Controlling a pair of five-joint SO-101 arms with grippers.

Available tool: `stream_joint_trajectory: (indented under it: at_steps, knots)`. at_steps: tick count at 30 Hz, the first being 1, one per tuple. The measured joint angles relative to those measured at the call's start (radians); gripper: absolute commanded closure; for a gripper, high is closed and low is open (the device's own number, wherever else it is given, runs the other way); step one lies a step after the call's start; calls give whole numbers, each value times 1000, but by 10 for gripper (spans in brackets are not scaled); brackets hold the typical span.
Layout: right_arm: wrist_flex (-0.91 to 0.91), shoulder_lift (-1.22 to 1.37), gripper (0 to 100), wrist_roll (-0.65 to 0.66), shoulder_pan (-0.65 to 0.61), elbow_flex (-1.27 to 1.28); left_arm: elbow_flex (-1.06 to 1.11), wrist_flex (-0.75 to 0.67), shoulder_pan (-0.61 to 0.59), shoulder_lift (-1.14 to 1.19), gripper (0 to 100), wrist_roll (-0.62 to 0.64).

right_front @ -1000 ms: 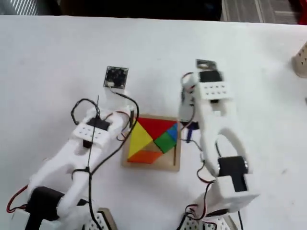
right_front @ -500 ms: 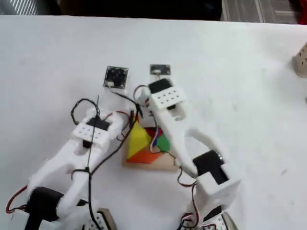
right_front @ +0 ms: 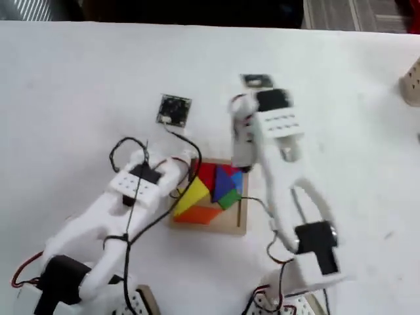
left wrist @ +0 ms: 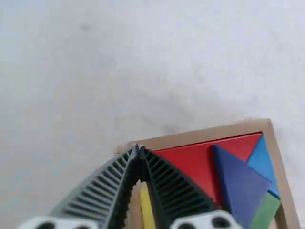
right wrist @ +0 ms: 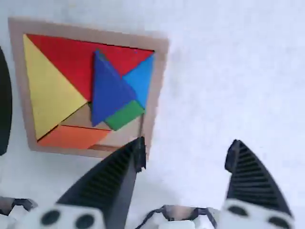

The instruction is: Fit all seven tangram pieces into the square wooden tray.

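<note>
The square wooden tray [right_front: 240, 223] [right wrist: 158, 81] [left wrist: 190, 138] lies between the arms. It holds a red triangle [right wrist: 62, 55], a yellow triangle [right wrist: 45, 95], an orange piece [right wrist: 71, 136], a light blue piece [right wrist: 143, 78] and a green piece [right wrist: 125, 115]. A dark blue triangle [right wrist: 108, 93] [left wrist: 240, 183] lies askew on top of them, over a bare patch of wood. My left gripper [left wrist: 138, 151] [right_front: 188, 167] is shut and empty at the tray's far left corner. My right gripper [right wrist: 186, 150] [right_front: 241, 154] is open and empty, raised beside the tray's right edge.
White tabletop [right_front: 85, 72] surrounds the tray on every side. A pale perforated object [right_front: 411, 82] stands at the far right edge. Loose cables [right_front: 131, 216] hang along both arms near the tray.
The right arm swung left over the tray, then back right and farther off; the dark blue triangle now lies in the tray. The left arm shifted slightly right toward the tray's corner.
</note>
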Motion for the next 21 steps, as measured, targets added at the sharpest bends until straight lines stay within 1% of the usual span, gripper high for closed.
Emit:
stream_joint_trajectory:
  at_steps: [2,4,8,11,13,15,18,21]
  knots:
    - [2,-69,749,43,101,51,0,0,35,0,976,-2]
    - [-18,-129,787,74,184,130,0,0,75,0,976,0]
    - [-153,-196,866,91,290,333,0,-21,203,0,976,9]
    - [-262,-218,905,97,328,460,0,-106,293,0,976,120]
    - [-284,-230,920,98,354,497,0,-158,301,14,976,192]
    - [-293,-236,921,98,374,511,-15,-209,275,69,976,238]
    - [-296,-239,921,98,404,511,-91,-235,229,206,977,305]
    - [-299,-239,921,100,402,511,-176,-233,209,345,977,351]
